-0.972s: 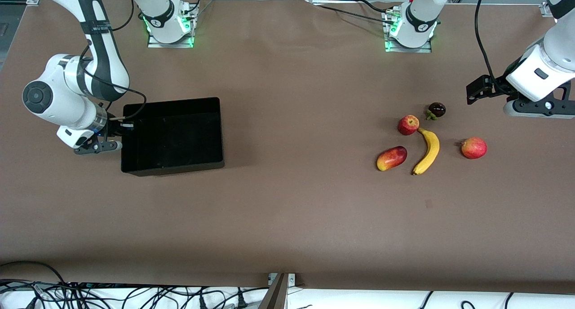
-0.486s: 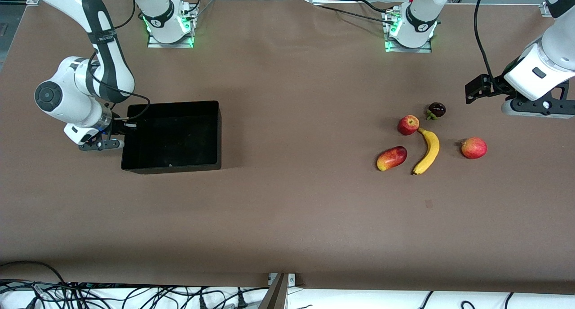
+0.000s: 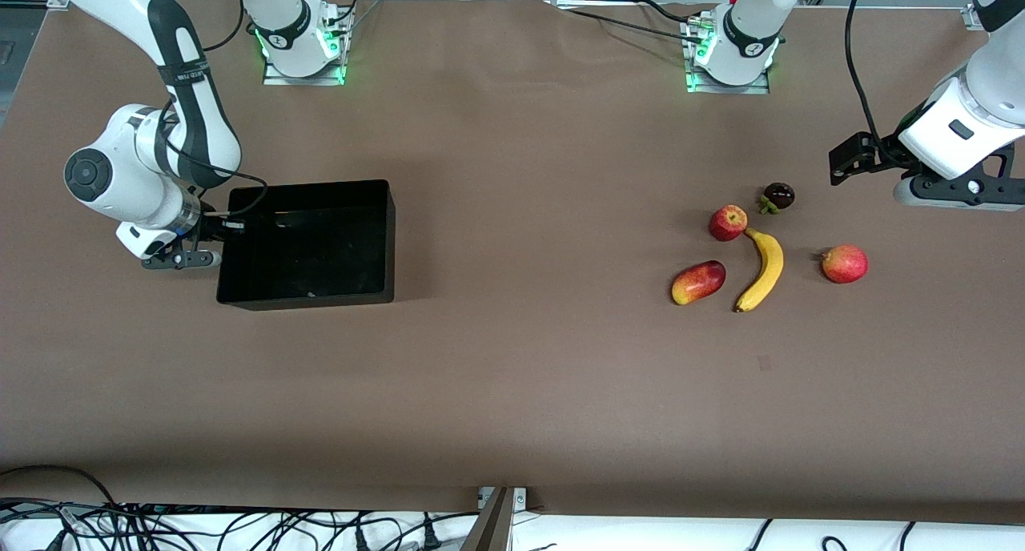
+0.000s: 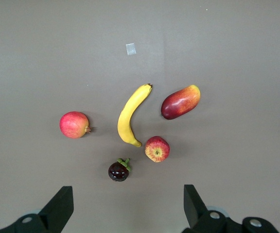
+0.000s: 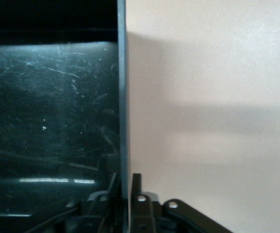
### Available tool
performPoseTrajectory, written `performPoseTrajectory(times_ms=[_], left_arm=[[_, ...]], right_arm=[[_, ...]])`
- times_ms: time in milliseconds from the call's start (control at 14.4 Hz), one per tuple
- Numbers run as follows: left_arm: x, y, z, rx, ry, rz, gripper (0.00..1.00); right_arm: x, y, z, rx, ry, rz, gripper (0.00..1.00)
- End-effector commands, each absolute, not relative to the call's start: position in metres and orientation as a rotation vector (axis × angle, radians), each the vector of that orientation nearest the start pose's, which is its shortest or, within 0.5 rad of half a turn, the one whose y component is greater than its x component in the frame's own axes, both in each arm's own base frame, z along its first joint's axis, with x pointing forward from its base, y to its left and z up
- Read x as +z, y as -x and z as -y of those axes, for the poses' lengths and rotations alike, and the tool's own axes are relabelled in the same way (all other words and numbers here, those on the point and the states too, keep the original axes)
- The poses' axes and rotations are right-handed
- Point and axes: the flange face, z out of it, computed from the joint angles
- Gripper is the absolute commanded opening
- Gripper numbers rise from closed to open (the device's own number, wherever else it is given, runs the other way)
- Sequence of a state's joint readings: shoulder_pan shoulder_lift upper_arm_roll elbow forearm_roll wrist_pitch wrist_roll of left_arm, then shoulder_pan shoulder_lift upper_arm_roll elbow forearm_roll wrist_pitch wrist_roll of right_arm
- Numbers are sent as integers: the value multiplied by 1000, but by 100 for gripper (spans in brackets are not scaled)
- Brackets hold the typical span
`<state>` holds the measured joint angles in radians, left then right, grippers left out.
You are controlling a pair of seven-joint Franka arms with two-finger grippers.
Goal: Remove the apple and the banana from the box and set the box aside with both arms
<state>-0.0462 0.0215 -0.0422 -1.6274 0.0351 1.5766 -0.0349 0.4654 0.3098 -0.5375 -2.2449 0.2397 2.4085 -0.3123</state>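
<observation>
The black tray (image 3: 306,298) lies on the table toward the right arm's end. My right gripper (image 3: 227,227) is shut on the tray's end wall (image 5: 123,97), one finger inside and one outside. The yellow banana (image 3: 762,269) and the red apple (image 3: 728,222) with yellowish patches lie touching toward the left arm's end. Both show in the left wrist view, the banana (image 4: 131,114) and the apple (image 4: 157,148). My left gripper (image 3: 957,194) hangs open and empty in the air above the table beside the fruits, its jaws wide apart (image 4: 128,196).
A red-yellow mango (image 3: 698,282) lies beside the banana, nearer the right arm's end. A dark purple mangosteen (image 3: 777,196) lies farther from the front camera than the apple. A round red-pink fruit (image 3: 845,263) lies beside the banana, toward the left arm's end.
My right gripper has shifted a little toward the left arm's end with the tray wall in it, and the tray has turned to lie squarer. The left gripper has barely moved.
</observation>
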Motion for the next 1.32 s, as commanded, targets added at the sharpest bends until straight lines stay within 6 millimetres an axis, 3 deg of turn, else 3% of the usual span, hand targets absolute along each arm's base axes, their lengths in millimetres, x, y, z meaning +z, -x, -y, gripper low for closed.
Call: performPoseTrajectory(times_ms=[0,69,417,556,625,764,972,1042,1250], left_arm=[[593,-552,41,102,3083,-104,100],[593,-552,40,102,3081,-102,100],[593,-552,39,107,3083,-106,100],[592,-552,37,117,3082,-102,100],[593,-552,36,115,3083,-99,100],[592,-551,36,122,3082,-101,100],[592,-551,35,124,3082,-99,100],[592,-551,35,127,3082,-99,100],[592,-551,35,127,3082,-99,100]], right_arm=[[258,-539,36,60,3101,126,83],[271,-546,33,20,3096,138,99],[367,-588,-2,145,3013,246,100],[419,-584,-4,175,2985,246,100],[455,-580,-5,180,3019,232,100],[507,-564,-26,223,3065,222,100],[553,-542,-53,185,3108,237,100],[562,-537,-53,166,3102,238,100],[570,-530,-60,194,3113,297,100]])
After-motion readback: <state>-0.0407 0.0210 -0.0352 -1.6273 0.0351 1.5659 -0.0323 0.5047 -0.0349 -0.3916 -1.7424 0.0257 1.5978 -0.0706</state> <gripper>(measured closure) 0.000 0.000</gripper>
